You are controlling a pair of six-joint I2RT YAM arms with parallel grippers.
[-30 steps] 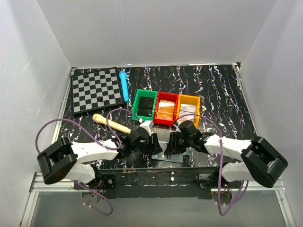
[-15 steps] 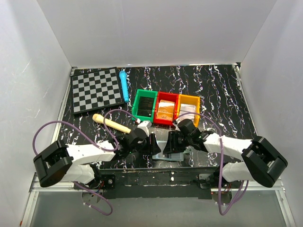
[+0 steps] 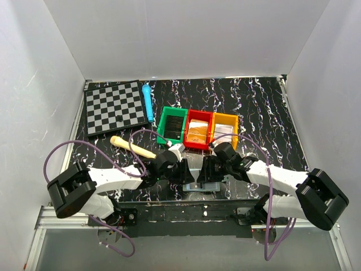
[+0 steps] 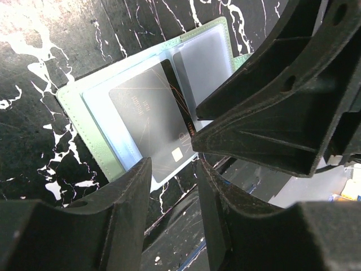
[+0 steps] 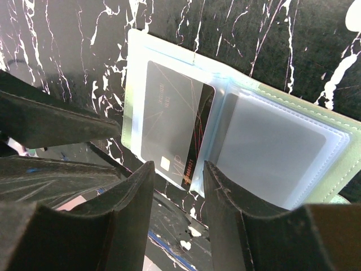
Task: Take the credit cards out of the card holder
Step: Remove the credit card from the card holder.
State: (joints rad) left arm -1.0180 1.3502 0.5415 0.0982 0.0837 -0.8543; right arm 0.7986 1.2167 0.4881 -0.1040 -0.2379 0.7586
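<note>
A black table (image 3: 271,113) with white marbling, seen from above, with white walls on three sides. A grey and black chessboard (image 3: 113,106) lies in the far left corner. Three small bins stand in a touching row near the middle of the table: a green bin (image 3: 162,123) on the left, a red bin (image 3: 194,145) in the centre, an orange bin (image 3: 237,131) on the right. A wooden stick (image 3: 132,146) with one thicker end lies at a slant left of the bins. A blue marker (image 3: 148,101) lies just beside the chessboard's right edge.

My two arms reach in from the near edge and meet in front of the red bin. My left gripper (image 4: 174,166) has its jaws apart with a narrow gap. My right gripper (image 5: 178,169) also has its jaws apart.

The card holder (image 4: 73,107) lies open and flat at the middle of the near edge, between my two grippers, pale green border outermost, pale blue sleeves inside. A dark card (image 5: 172,124) sits in one sleeve, its chip end towards the near edge. That end lies at the gap of both jaws; whether any fingertip touches it I cannot tell.
</note>
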